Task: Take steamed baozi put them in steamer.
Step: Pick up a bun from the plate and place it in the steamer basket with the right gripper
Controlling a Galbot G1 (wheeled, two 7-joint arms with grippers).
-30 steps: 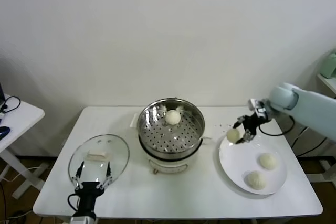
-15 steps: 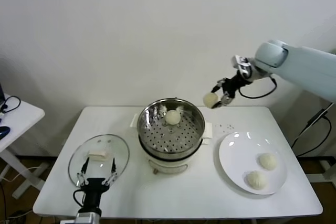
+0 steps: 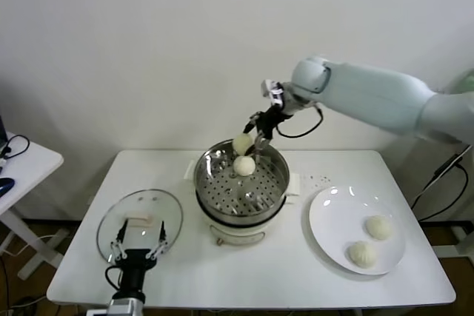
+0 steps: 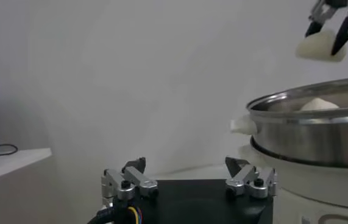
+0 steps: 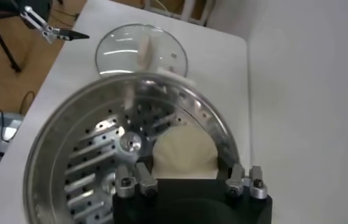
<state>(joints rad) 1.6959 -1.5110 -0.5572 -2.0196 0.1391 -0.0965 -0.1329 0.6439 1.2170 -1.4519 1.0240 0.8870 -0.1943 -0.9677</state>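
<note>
Right gripper point(image 3: 252, 137) is hovering over the far rim of the steamer point(image 3: 215, 183), jaws clamped on 1 steamed baozi point(image 3: 241, 143). The held bun is hanging in the air, above and just behind a second baozi point(image 3: 244, 166) that is sitting on the perforated floor at the far side of the basket. In the right wrist view the held bun point(image 5: 183, 152) is filling the space between the fingers point(image 5: 138, 180), with the steel basket point(image 5: 88, 152) below it.

2 more baozi are lying on the white plate point(image 3: 333, 220) to the right of the steamer: 1 nearer the far edge point(image 3: 378, 227), 1 nearer the front point(image 3: 361, 254). They are apart from each other.

Left gripper point(image 3: 137, 251) is idling low at the front left of the table point(image 3: 244, 271), jaws standing apart, just in front of the glass lid point(image 3: 144, 216) that is lying flat on the tabletop.
</note>
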